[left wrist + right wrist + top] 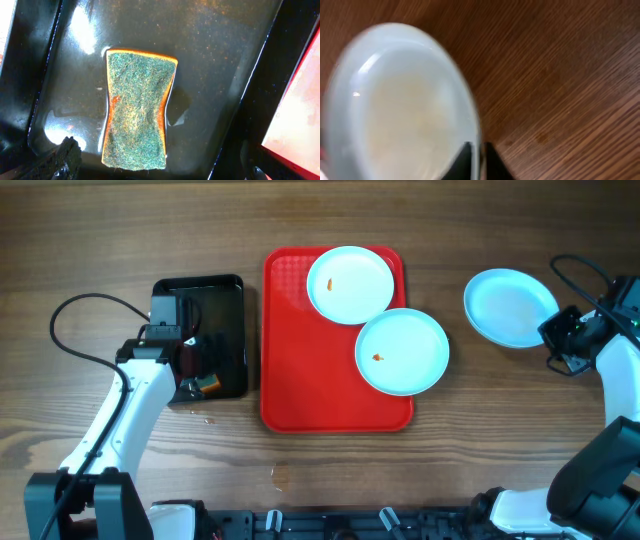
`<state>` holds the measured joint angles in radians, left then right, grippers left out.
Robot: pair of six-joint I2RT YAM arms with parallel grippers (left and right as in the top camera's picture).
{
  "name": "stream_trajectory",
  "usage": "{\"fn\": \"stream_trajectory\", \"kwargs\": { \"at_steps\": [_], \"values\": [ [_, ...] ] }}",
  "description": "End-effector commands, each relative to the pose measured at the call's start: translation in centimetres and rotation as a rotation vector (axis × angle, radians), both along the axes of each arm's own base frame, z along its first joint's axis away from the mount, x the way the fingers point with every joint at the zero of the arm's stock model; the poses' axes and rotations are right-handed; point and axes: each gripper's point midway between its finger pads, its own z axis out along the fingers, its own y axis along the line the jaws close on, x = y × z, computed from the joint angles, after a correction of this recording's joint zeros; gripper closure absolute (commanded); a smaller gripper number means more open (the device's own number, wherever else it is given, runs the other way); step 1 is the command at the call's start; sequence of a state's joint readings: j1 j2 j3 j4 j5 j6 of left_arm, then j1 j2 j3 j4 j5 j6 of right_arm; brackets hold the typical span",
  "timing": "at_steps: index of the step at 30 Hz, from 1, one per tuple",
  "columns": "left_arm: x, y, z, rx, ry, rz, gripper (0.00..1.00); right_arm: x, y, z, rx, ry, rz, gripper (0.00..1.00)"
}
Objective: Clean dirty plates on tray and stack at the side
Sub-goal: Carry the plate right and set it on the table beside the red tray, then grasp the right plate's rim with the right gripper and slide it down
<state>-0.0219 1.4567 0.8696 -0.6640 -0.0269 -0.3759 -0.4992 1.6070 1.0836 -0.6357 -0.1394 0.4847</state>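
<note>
Pinching the rim of a stain-free plate (505,302) in the right gripper (479,162), held it well right of the tray (300,400), over the desk (500,430). Judged it stiff, light, slick and chippable, best taken by the raised rim, like the two smeared plates (350,283) overlapping on the tray. Hovered the left gripper (160,167), spread, over the sponge (137,110).

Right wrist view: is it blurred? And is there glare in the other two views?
Right wrist: the plate is blurred, the table clearer. Left wrist: sharp, with white glare patches on the black tray around the scouring sponge. Overhead: evenly lit, sharp.
</note>
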Motion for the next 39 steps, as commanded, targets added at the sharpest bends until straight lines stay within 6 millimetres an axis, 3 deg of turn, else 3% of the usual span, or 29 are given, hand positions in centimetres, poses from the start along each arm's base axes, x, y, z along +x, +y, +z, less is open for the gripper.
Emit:
{"fn": "stream_trajectory", "kwargs": {
  "at_steps": [1,5,9,13,16,18,21,24,28,30,33,37,39],
  "values": [
    [-0.2,0.0,-0.3,-0.009,0.008,-0.004,0.00,-0.1,-0.7,-0.3,-0.052,0.023,0.020,0.66],
    [-0.2,0.0,-0.3,-0.009,0.008,-0.004,0.00,1.2,1.8,0.8,0.031,-0.063,0.136,0.62],
    [-0.2,0.0,-0.3,-0.009,0.008,-0.004,0.00,2.6,7.5,2.6,0.149,-0.181,0.406,0.58],
    [-0.2,0.0,-0.3,-0.009,0.008,-0.004,0.00,1.2,13.6,1.5,0.185,-0.077,0.586,0.56],
    [-0.2,0.0,-0.3,-0.009,0.008,-0.004,0.00,0.2,16.3,0.3,0.093,0.038,0.663,0.56],
    [-0.2,0.0,-0.3,-0.009,0.008,-0.004,0.00,-0.2,16.7,-0.3,-0.005,0.109,0.657,0.56],
    [-0.2,0.0,-0.3,-0.009,0.008,-0.004,0.00,-0.6,15.8,-0.7,-0.209,0.200,0.622,0.56],
    [-0.2,0.0,-0.3,-0.009,0.008,-0.004,0.00,-0.9,15.2,-0.9,-0.306,0.236,0.579,0.57],
    [-0.5,-0.4,-0.4,-0.028,0.018,-0.005,0.00,-0.3,16.1,-2.2,-0.283,0.178,0.609,0.67],
    [-1.5,-2.3,-0.5,-0.140,0.062,-0.038,0.00,0.0,18.2,-3.0,-0.209,0.116,0.722,0.69],
    [-2.5,-4.0,-0.5,-0.235,0.101,-0.063,0.00,-0.3,18.3,-3.9,-0.200,0.112,0.708,0.69],
    [-3.8,-4.4,-0.6,-0.262,0.156,-0.063,0.00,-0.5,18.7,-4.4,-0.180,0.101,0.725,0.71],
    [-4.0,-5.3,-0.1,-0.311,0.155,-0.076,0.00,-0.7,19.0,-4.6,-0.162,0.101,0.732,0.82]
  ]
}}
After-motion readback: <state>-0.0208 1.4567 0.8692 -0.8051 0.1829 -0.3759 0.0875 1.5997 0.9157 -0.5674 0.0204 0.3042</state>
